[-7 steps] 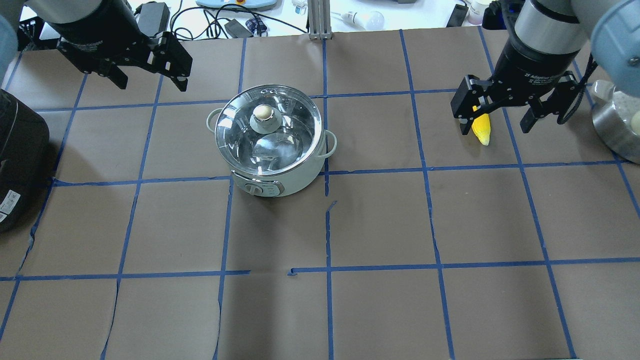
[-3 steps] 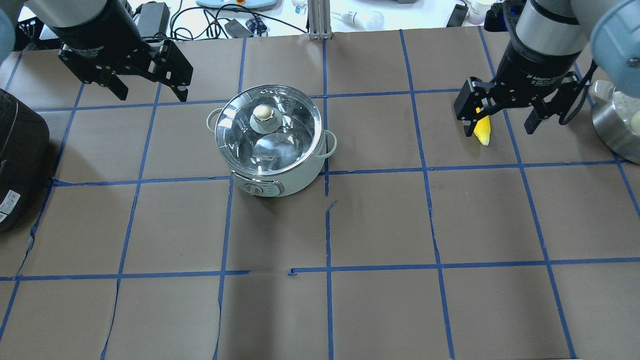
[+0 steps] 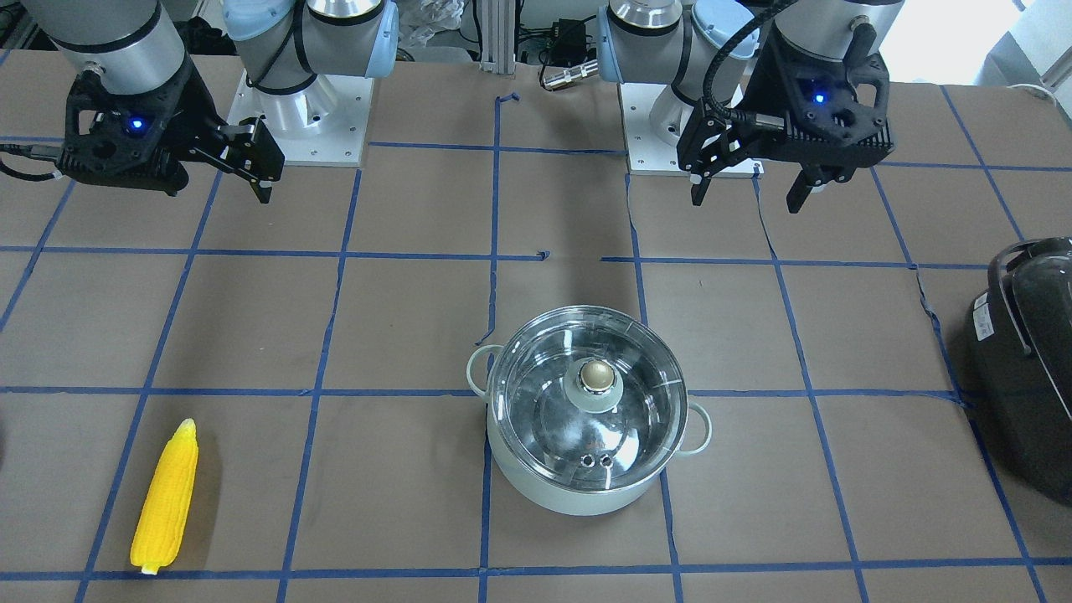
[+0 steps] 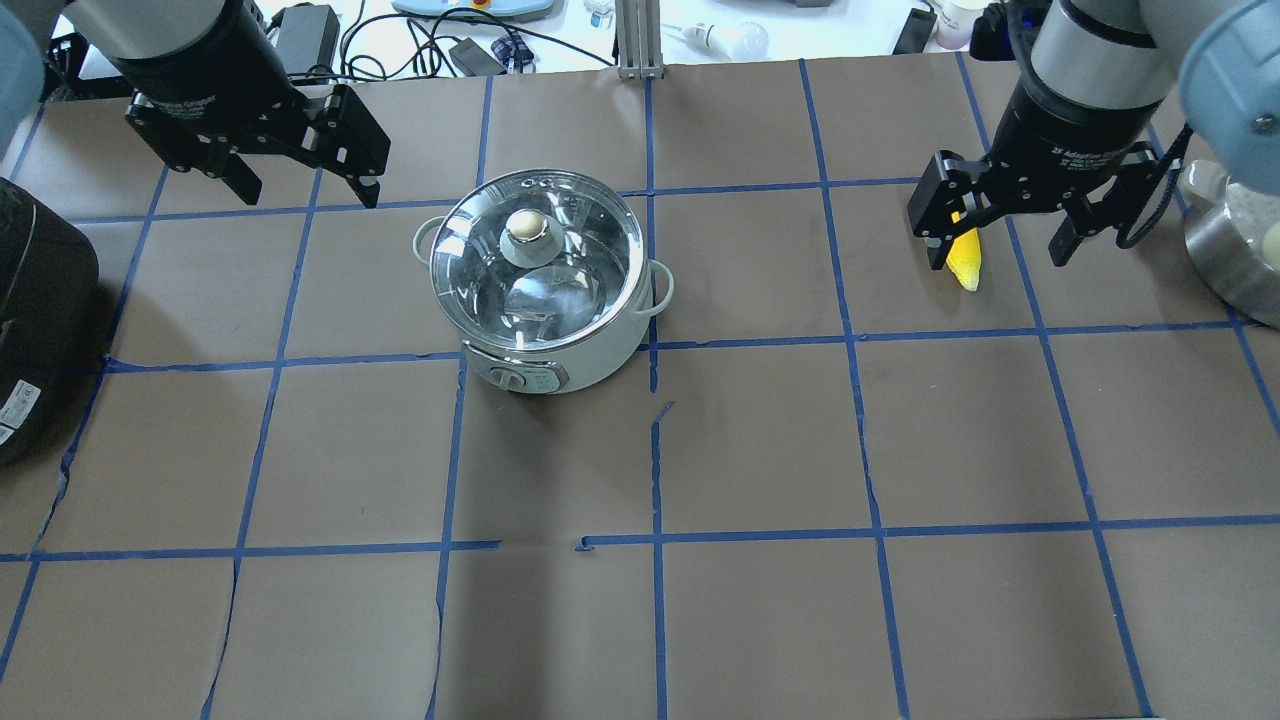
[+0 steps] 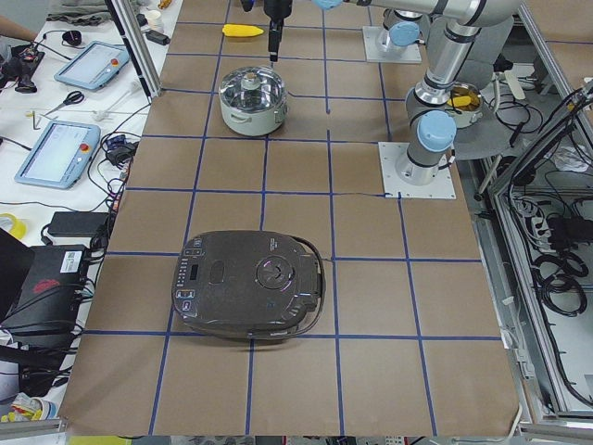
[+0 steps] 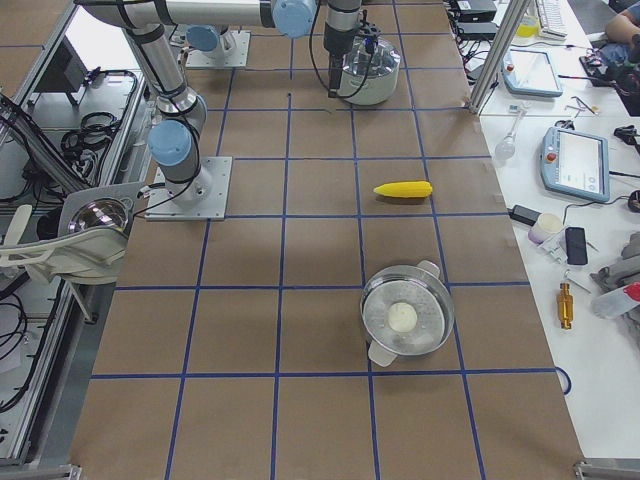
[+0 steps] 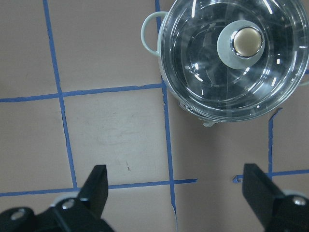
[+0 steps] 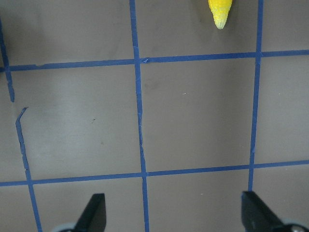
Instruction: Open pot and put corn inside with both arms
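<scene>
The pale grey-green pot (image 4: 600, 355) stands mid-table with its glass lid (image 4: 570, 300) on and the brass knob (image 4: 527, 228) up; it also shows in the front view (image 3: 578, 498) and the left wrist view (image 7: 231, 82). The yellow corn (image 3: 166, 494) lies flat on the table, apart from the pot. My left gripper (image 4: 307, 192) is open and empty, raised to the left of the pot. My right gripper (image 4: 997, 260) is open and empty, raised over the corn (image 4: 965, 262), hiding most of it in the overhead view. Only the corn's tip (image 8: 219, 9) shows in the right wrist view.
A black rounded appliance (image 4: 35, 320) sits at the table's left edge. An open steel pot (image 4: 1235, 250) stands at the right edge, beyond the corn. Cables and devices lie on the white bench past the far edge.
My left gripper has shifted slightly towards the pot. My right gripper has stayed over the corn. Both stay open; the pot and the corn have not moved.
</scene>
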`<state>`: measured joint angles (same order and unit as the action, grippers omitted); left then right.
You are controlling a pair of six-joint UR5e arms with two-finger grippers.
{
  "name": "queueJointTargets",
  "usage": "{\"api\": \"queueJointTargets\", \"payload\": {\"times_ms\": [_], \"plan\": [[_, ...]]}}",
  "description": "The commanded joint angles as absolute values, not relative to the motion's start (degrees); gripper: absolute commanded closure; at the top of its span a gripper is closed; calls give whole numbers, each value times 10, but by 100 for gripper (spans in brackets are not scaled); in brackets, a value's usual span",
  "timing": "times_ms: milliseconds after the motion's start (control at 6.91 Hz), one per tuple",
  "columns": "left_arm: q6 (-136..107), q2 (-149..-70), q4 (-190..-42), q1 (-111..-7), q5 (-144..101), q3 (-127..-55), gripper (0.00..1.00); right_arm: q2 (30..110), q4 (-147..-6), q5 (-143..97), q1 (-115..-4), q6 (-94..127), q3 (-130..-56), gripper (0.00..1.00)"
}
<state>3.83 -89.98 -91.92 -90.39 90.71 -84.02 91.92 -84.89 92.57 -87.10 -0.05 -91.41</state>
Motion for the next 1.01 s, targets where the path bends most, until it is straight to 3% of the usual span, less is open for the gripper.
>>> {"api": "queueJointTargets", "payload": {"times_ms": [0, 868], "plan": [[39, -901, -919, -904, 908, -840, 0, 918, -849, 926, -871, 3, -913, 0], [2, -953, -913, -918, 910, -806, 0, 918, -864, 925, -871, 4, -913, 0]]}}
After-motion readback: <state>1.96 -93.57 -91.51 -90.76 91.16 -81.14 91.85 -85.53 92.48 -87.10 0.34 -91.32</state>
